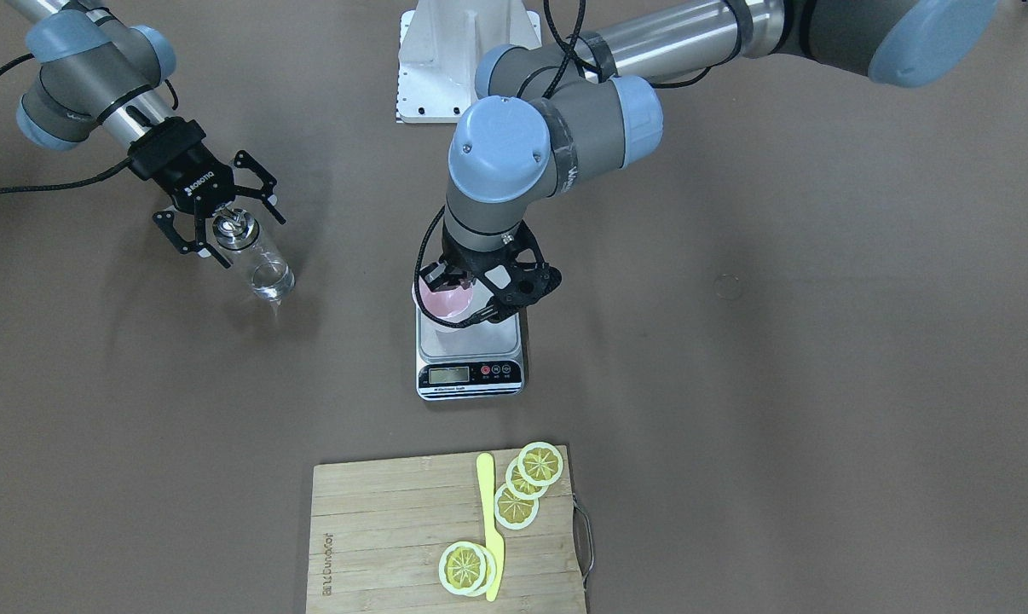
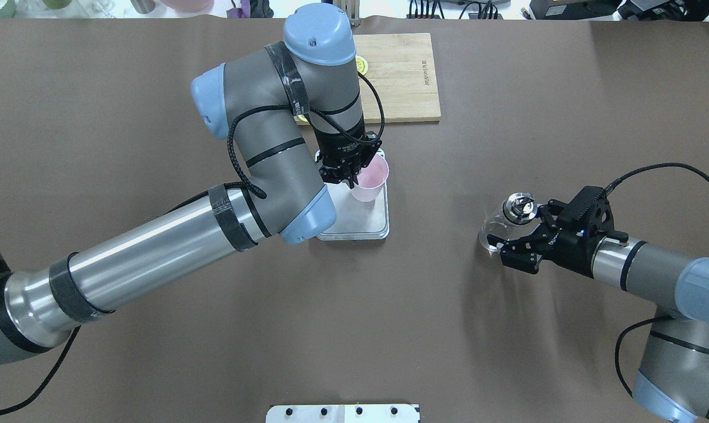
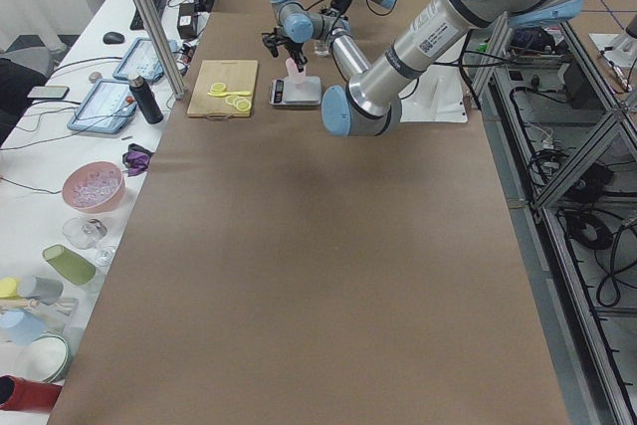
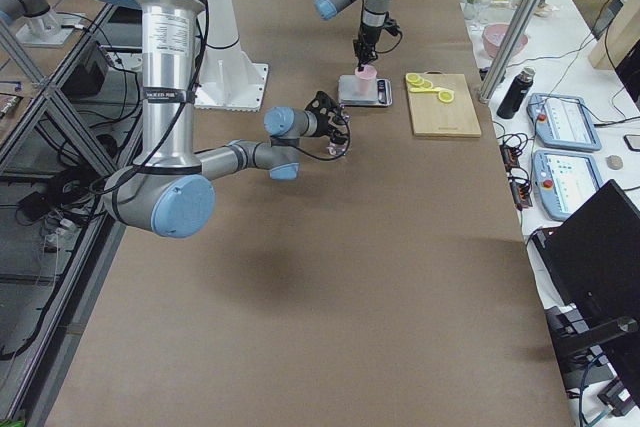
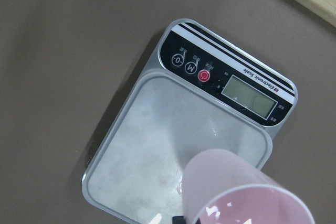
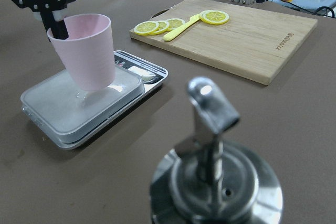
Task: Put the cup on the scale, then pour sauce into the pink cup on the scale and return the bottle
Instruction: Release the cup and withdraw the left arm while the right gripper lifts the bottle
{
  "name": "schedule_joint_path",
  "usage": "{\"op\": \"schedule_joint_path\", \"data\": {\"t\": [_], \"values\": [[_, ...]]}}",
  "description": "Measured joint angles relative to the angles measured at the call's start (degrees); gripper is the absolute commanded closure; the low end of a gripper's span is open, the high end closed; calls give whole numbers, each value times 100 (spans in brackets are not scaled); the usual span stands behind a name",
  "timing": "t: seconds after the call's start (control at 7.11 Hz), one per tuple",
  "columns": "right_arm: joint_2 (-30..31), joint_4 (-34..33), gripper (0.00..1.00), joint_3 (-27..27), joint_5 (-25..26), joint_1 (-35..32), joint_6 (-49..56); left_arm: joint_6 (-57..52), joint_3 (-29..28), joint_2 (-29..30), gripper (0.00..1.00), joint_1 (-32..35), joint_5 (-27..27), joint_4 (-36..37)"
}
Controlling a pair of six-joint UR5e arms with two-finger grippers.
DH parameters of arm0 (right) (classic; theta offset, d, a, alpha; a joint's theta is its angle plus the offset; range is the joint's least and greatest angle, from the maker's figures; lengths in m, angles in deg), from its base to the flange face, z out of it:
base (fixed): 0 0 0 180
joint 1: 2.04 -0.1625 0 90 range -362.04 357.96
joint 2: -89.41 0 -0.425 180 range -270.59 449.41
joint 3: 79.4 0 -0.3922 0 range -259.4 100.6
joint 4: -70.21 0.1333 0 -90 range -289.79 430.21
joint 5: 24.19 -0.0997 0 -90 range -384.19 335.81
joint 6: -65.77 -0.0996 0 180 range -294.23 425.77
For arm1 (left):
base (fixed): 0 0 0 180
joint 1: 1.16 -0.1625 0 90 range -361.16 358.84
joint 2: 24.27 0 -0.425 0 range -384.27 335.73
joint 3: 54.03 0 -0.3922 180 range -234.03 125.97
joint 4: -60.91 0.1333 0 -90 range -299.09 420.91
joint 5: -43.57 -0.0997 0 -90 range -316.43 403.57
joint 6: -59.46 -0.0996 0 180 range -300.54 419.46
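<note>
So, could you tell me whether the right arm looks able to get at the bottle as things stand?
Probably yes: the right gripper is open around the bottle, and the left gripper is away at the scale.

The word ROBOTIQ stands in white letters on the black body of the right gripper (image 1: 251, 240). On the scale (image 5: 157, 145), the white stripe (image 5: 231, 72) says "Electronic Scale" in small dark letters just past the little screen, upside down in the left wrist view. One round button (image 5: 190, 68) there has an M on it. The tiny words by the buttons, the name burned into the wooden board (image 1: 378, 529) and the pale letters on the left arm (image 1: 565, 128) are too small to read.
</note>
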Motion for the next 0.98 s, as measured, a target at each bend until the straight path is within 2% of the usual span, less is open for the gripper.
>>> {"op": "schedule_joint_path", "data": {"t": [0.14,0.28,0.42,0.98], "values": [[-30,0,6,-2,-6,-10,17,0,-6,-9,100,-55,-49,-33],[-42,7,21,-3,-14,-28,85,-1,-15,-19,59,-103,-111,-87],[-45,12,31,-4,-22,-52,162,-14,-10,-30,3,-133,-147,-130],[-53,24,74,3,-57,-219,345,-30,91,-61,3,-107,-156,-291]]}}
